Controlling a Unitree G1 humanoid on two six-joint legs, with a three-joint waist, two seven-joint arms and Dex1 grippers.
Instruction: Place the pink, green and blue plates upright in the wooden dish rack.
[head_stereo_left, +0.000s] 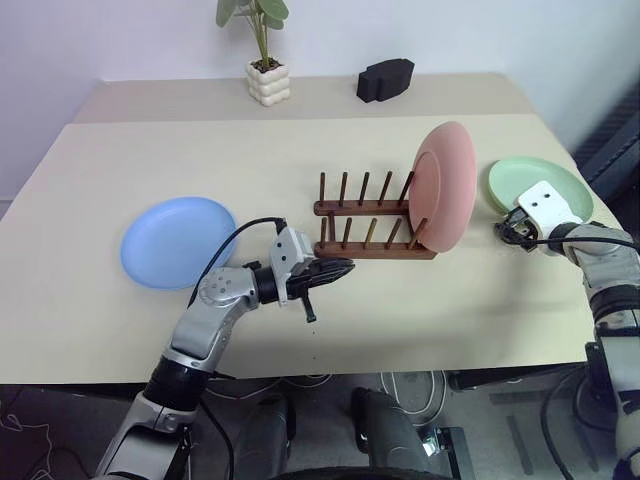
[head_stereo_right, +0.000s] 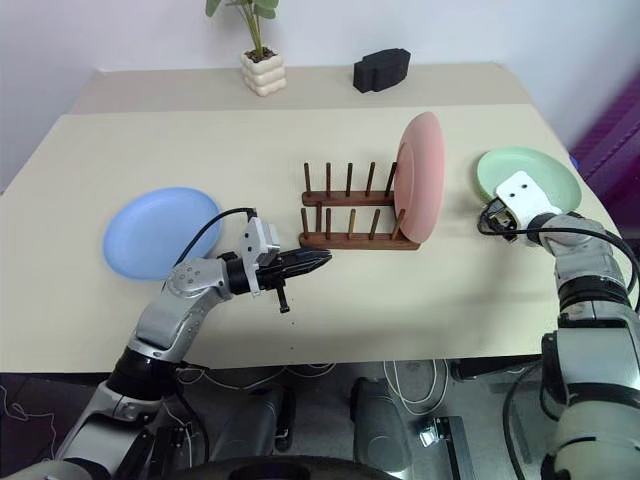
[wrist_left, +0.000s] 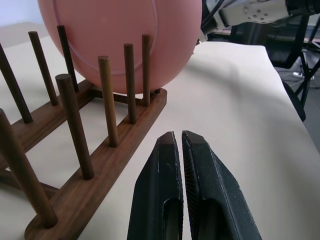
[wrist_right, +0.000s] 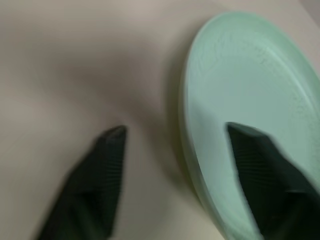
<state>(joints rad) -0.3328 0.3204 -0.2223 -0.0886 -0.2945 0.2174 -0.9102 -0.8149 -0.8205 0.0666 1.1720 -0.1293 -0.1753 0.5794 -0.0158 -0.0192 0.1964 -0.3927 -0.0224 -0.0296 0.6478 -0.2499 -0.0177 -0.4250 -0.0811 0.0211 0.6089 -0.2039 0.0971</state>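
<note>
- Left eye view: the pink plate is seen upright in the end slot of the wooden dish rack, at the rack's right end, so 1 of 3 plates is judged placed. The blue plate lies flat on the table, well to the left of the rack, and the green plate lies flat near the table's right edge. The left gripper is held level just in front of the rack's near rail, pointing right; a steadying or waiting role is judged likely.
- Right eye view: the right gripper is seen at the near-left rim of the green plate, lowered toward the tabletop; the approach is judged to aim at pinching that rim. A potted plant and a black object stand at the far side, apart from the work.
- Left wrist view: the left gripper's 2 fingers are seen pressed together, with nothing between them, beside the rack's rail and its pegs.
- Right wrist view: the right gripper's fingers are seen apart, 1 over bare table and 1 over the green plate, so that the rim is straddled; no clamp on it is yet made.
</note>
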